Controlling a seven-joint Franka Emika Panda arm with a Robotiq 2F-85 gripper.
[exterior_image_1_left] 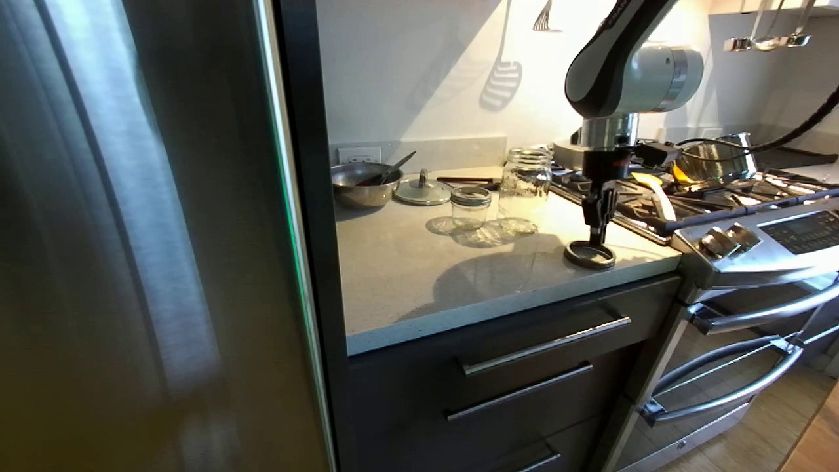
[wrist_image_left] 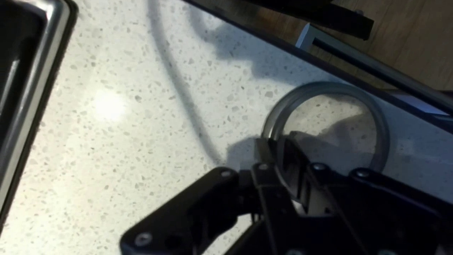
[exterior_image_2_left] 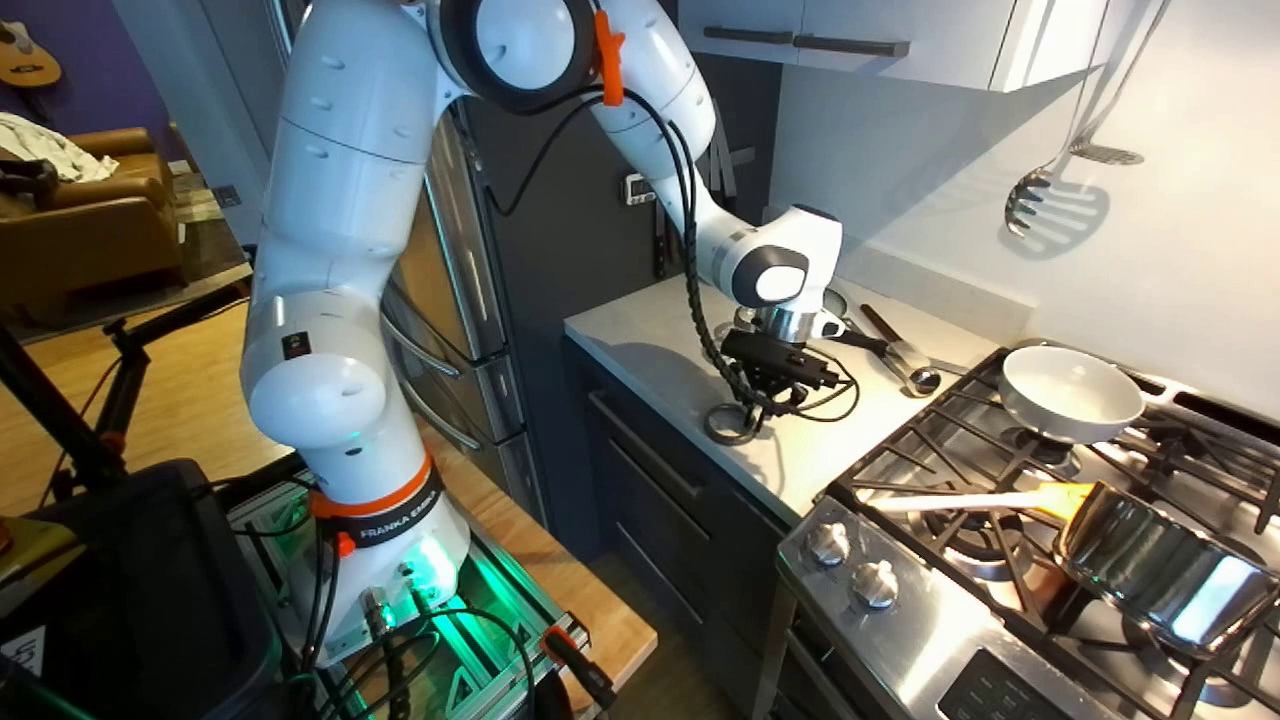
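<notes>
A dark, round metal ring (exterior_image_1_left: 590,264) lies at the front edge of the pale counter in both exterior views. My gripper (exterior_image_1_left: 596,240) points straight down onto its rim. The wrist view has the ring (wrist_image_left: 383,131) at right of centre, its near side covered by the black fingers. There the gripper (wrist_image_left: 276,145) has one fingertip outside the rim and one inside, with the rim running through the narrow gap between them. The jaws are still closing on it. Any contact of the ring with the pads is in shadow. Its flat lie on the counter seems unchanged so far.
Behind stand a small glass jar (exterior_image_1_left: 470,213), a large glass jar (exterior_image_1_left: 524,190), a pot lid (exterior_image_1_left: 423,191) and a metal bowl (exterior_image_1_left: 370,193). Beside the counter is the gas stove, bearing a white bowl (exterior_image_2_left: 1070,395) and a tilted steel pot (exterior_image_2_left: 1165,565). Drawer handles (exterior_image_1_left: 547,346) jut out below.
</notes>
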